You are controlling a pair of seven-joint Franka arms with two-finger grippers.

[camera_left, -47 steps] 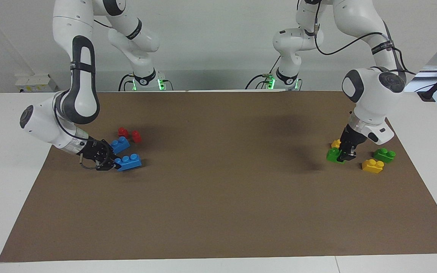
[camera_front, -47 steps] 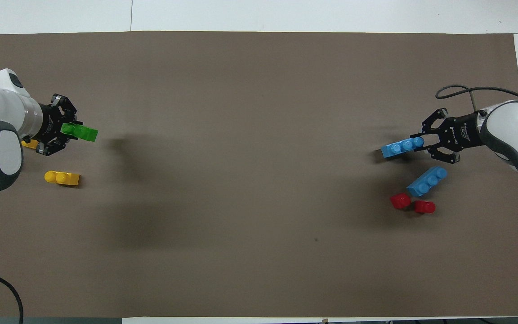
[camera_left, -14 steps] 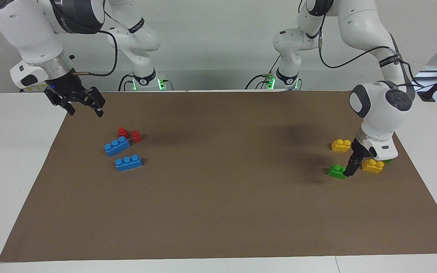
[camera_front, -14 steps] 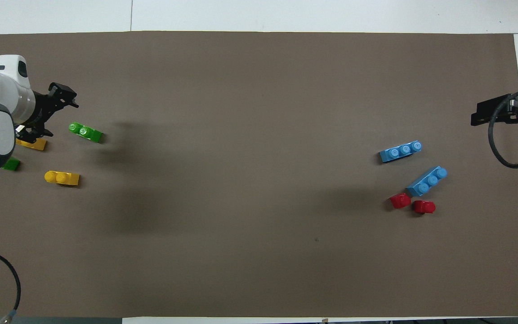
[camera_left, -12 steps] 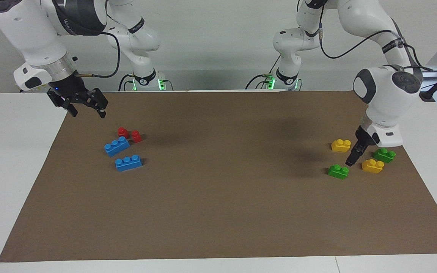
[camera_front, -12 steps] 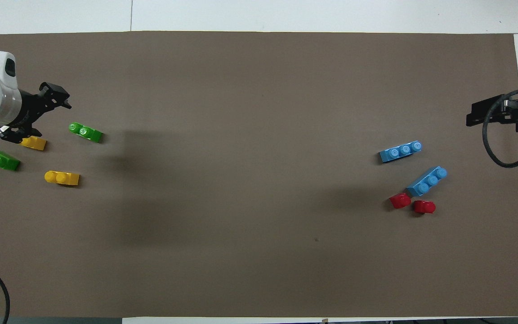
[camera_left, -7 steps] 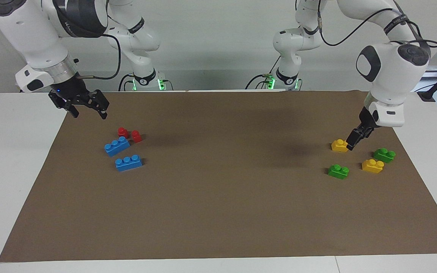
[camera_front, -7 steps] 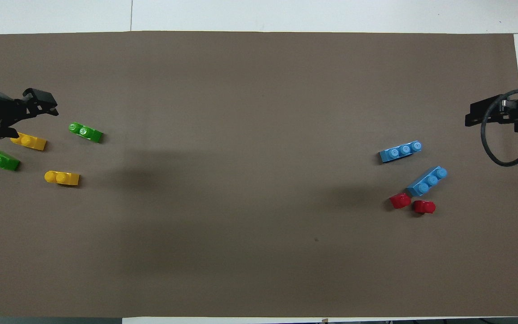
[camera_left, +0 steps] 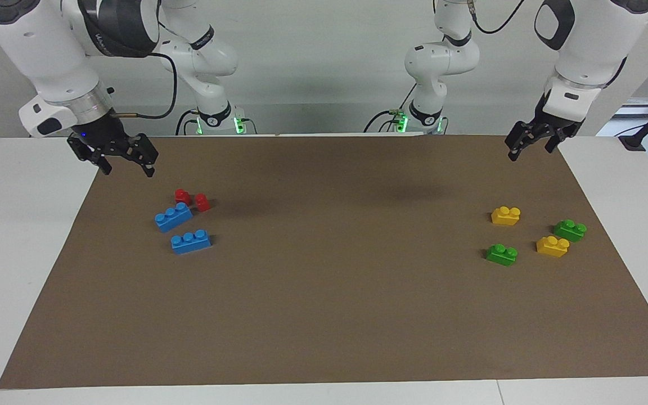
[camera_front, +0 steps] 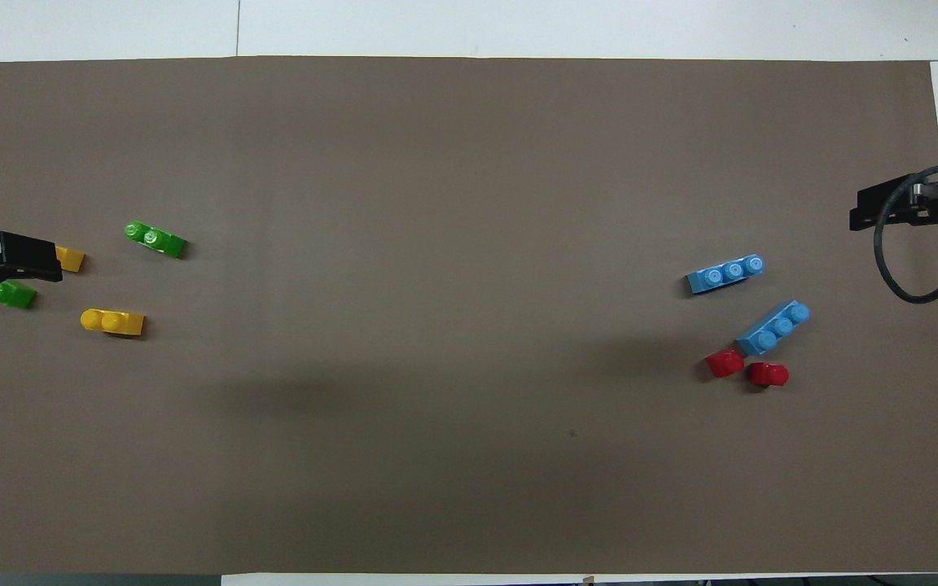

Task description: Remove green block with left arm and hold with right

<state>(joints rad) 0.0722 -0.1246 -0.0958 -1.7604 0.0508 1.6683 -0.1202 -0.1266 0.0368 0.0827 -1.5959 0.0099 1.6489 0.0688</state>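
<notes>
Hovering high, left gripper [camera_left: 532,143] spread empty over its own end of the mat; right gripper [camera_left: 124,157] likewise, empty. Wide bare mat mid-table. Green block [camera_left: 502,254] lies alone, studs up, long axis along the table's length, farthest from the robots among the yellow bricks [camera_left: 505,215] at the left arm's end.

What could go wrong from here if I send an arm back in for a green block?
1. There are two alike: one green block lies farther from the robots, a second green block close beside a yellow block, so the wrong one might get picked.
2. Fingers closing on that second one could nudge its yellow neighbour.
3. Both the left gripper and right gripper hang open and empty, so nothing is held for a handover yet.
</notes>
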